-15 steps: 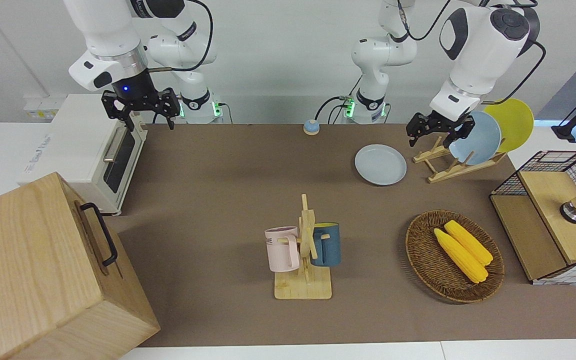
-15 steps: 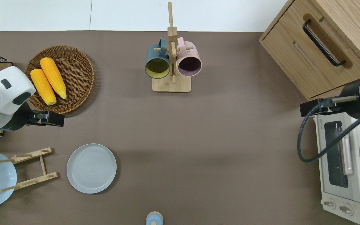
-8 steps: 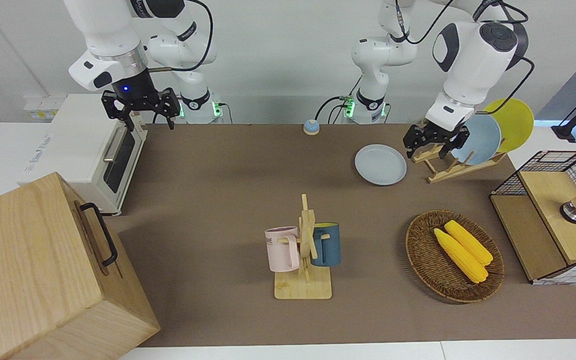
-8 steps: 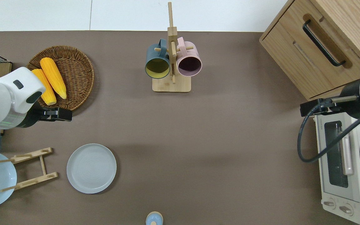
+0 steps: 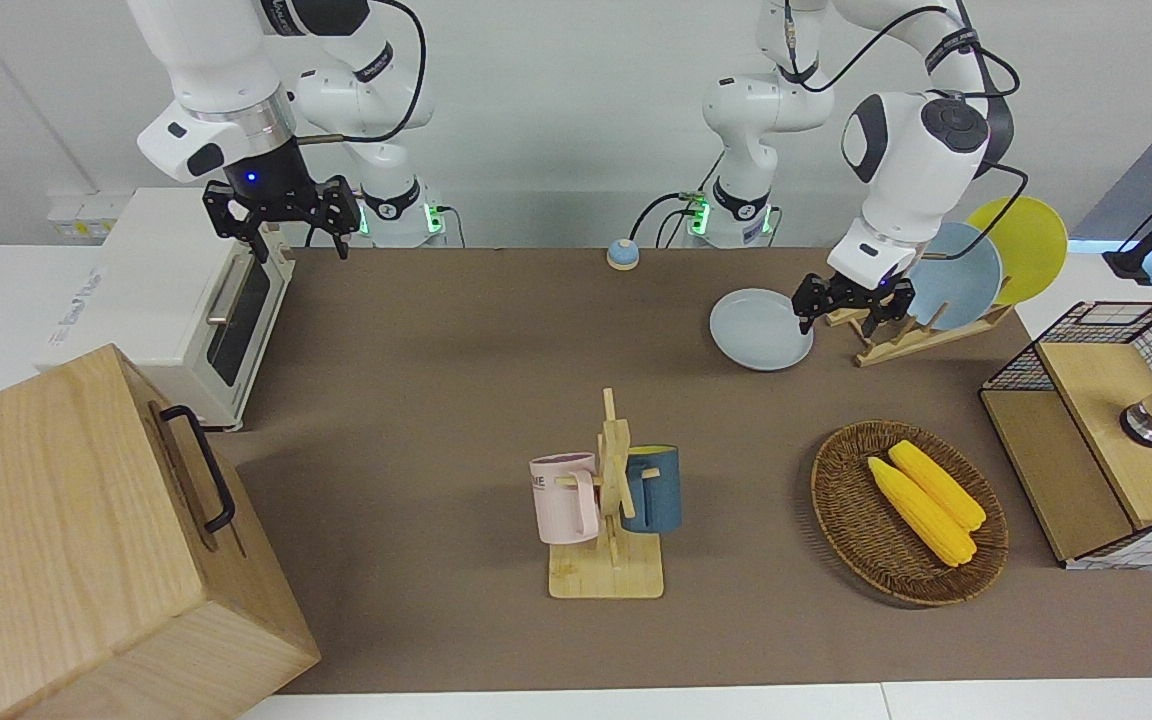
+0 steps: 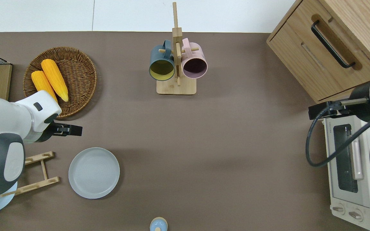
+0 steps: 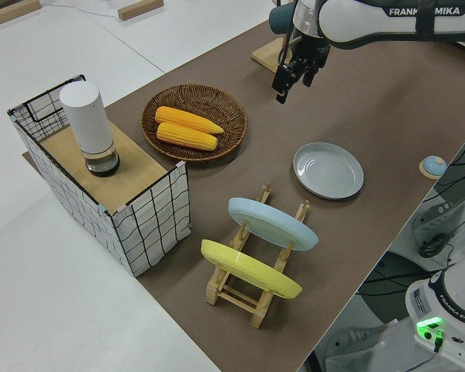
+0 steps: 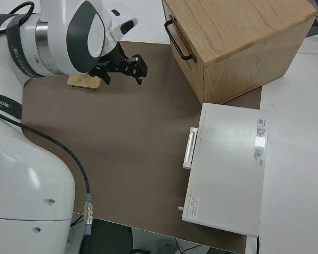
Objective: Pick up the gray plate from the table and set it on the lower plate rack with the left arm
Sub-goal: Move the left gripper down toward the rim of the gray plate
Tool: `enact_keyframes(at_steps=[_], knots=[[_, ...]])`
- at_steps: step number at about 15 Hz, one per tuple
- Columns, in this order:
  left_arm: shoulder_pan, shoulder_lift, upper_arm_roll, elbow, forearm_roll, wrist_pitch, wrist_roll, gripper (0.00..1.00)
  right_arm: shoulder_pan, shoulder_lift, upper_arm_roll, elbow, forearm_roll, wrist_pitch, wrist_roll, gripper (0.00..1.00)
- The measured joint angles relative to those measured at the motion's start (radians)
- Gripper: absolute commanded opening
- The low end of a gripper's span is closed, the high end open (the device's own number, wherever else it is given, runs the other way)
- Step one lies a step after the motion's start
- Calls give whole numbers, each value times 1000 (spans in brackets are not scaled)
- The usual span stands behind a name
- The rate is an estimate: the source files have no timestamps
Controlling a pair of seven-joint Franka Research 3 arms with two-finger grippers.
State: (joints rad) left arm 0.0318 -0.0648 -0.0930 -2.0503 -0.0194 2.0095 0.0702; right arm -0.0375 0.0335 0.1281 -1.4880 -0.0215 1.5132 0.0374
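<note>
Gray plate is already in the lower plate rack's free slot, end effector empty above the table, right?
No. The gray plate lies flat on the table beside the lower plate rack, per the overhead view. The left end effector is empty above the table.

The front view looks from across the tabletop (image 5: 456, 400) toward both robots, raised and angled down, taking in its whole width. The overhead view looks straight down with the arms entering from the left and right edges. Both share the gray plate (image 5: 761, 329) just beside the left end effector (image 5: 845, 303), the mug stand (image 6: 176, 64) and the wicker basket (image 6: 72, 77). The left side view sits raised at the left arm's end, looking diagonally along the tabletop. The right side view looks down from close beside the right arm, over the toaster oven (image 8: 225, 166) and wooden cabinet (image 8: 238, 42).
</note>
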Motion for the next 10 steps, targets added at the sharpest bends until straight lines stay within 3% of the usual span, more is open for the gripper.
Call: enact_keyframes(at_steps=[4,10], knots=[[20,-19,32,-105,1,41,183,987,0,0,0,0,0,0,0,983],[28,-51,33,-234,1,106,233,987,0,0,0,0,0,0,0,983]])
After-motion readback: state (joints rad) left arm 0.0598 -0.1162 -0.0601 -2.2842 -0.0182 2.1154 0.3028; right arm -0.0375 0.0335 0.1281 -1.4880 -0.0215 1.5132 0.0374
